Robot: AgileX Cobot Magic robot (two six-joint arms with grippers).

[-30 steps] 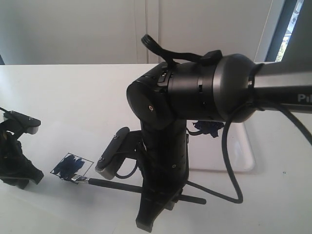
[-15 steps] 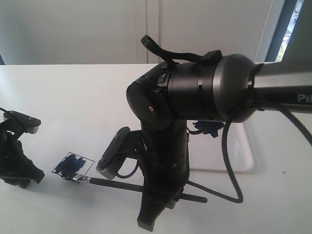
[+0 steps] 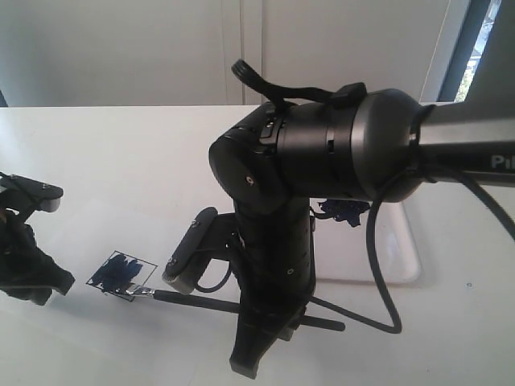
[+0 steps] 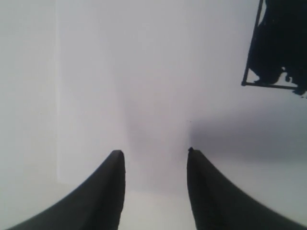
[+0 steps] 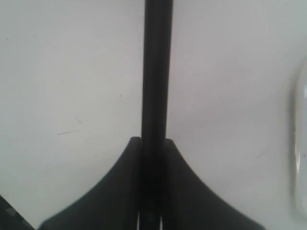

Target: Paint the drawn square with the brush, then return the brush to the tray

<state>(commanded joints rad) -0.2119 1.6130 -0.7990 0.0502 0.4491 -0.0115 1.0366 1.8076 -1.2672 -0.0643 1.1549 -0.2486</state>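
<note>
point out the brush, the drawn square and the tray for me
brush (image 3: 197, 301), exterior view, on the black handle just behind the ferrule
drawn square (image 3: 121, 276), exterior view, on the dark blue paint smeared inside its outline
tray (image 3: 398, 249), exterior view, on the bare white floor near its right rim

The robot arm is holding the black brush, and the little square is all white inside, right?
Not quite. The right gripper does hold the brush, but the drawn square is not white inside: it is smeared with dark blue paint. The exterior view shows this, and the left wrist view does too.
</note>
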